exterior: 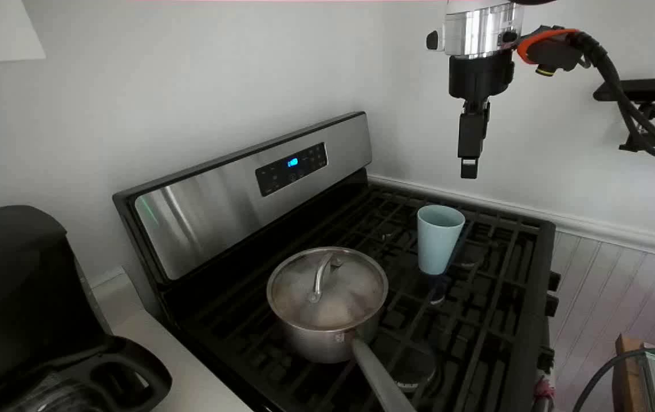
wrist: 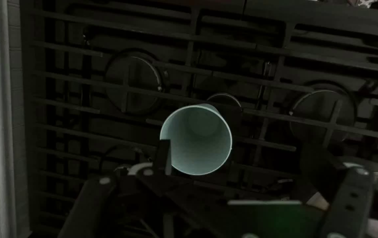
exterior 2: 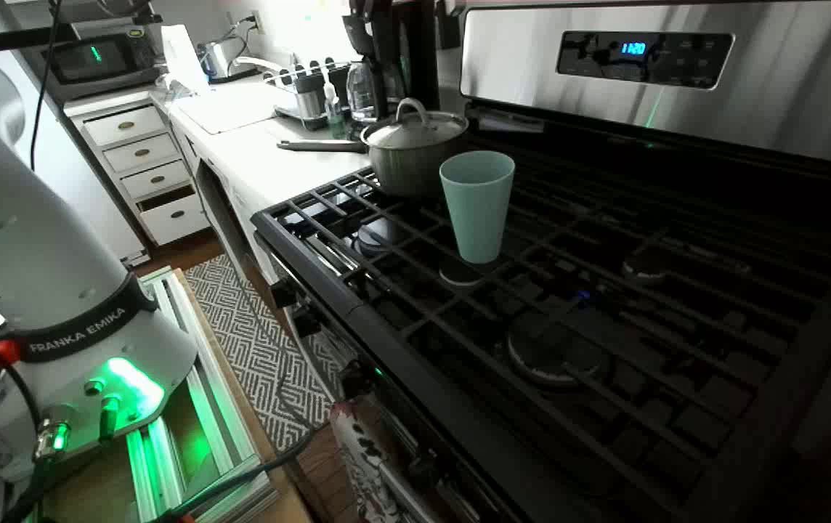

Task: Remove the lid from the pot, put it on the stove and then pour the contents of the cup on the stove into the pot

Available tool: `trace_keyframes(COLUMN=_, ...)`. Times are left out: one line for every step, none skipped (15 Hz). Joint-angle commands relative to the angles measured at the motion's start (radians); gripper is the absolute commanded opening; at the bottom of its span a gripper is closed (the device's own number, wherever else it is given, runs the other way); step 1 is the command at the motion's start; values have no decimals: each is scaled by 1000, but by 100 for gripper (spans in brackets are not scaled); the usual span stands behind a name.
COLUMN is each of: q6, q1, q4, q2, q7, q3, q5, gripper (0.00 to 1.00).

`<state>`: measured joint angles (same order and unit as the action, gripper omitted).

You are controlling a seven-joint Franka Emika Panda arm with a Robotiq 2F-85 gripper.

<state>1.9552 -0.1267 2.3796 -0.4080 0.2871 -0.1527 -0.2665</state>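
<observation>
W/ the gripper [exterior: 469, 167] empty & spread wide over the stove [exterior: 385, 232], the lid [exterior: 342, 294], seated on the pot [exterior: 324, 346] nr the cup [exterior: 438, 246], should be gripped across its loop handle [exterior: 320, 279] & lifted straight up, lvl.

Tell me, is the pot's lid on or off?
On: in both exterior views, the lid sits across the top of the pot.

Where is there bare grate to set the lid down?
Widest: the grate beyond the cup, away from the pot, between back panel and front edge. More crowded: the gap between pot and cup, and alongside the pot's handle.
</observation>
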Motion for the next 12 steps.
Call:
trace_keyframes(q6=-2, q1=4, q4=-2, q2=0, q7=-1, q3=-3, q5=-1, gripper=100)
trace_keyframes(q6=-2, q1=4, q4=-2, q2=0, q7=-1, q3=-3, q5=-1, gripper=100)
trace_keyframes(q6=-2, q1=4, q4=-2, q2=0, q7=-1, q3=-3, q5=-1, gripper=100)
trace_keyframes(q6=-2, q1=4, q4=-2, q2=0, q7=-1, q3=-3, q5=-1, gripper=100)
trace_keyframes(q6=-2, q1=4, q4=-2, q2=0, q7=-1, q3=-3, q5=-1, gripper=100)
trace_keyframes(q6=-2, q1=4, q4=-2, q2=0, q7=-1, q3=-3, q5=-1, gripper=100)
trace_keyframes(q6=-13, q1=10, q4=-2, q2=5, q7=-13, q3=4, q5=8, gripper=100)
trace_keyframes(q6=-26, q1=21, q4=-2, q2=7, q7=-12, q3=13, q5=18, gripper=100)
trace_keyframes(q6=-43, q1=32, q4=-3, q2=11, q7=-21, q3=26, q5=27, gripper=100)
trace_keyframes(q6=-65, q1=46, q4=-7, q2=14, q7=-49, q3=43, q5=43, gripper=100)
trace_keyframes(q6=-68, q1=58, q4=-9, q2=16, q7=-87, q3=60, q5=60, gripper=100)
trace_keyframes(q6=-63, q1=68, q4=-11, q2=20, q7=-161, q3=87, q5=79, gripper=100)
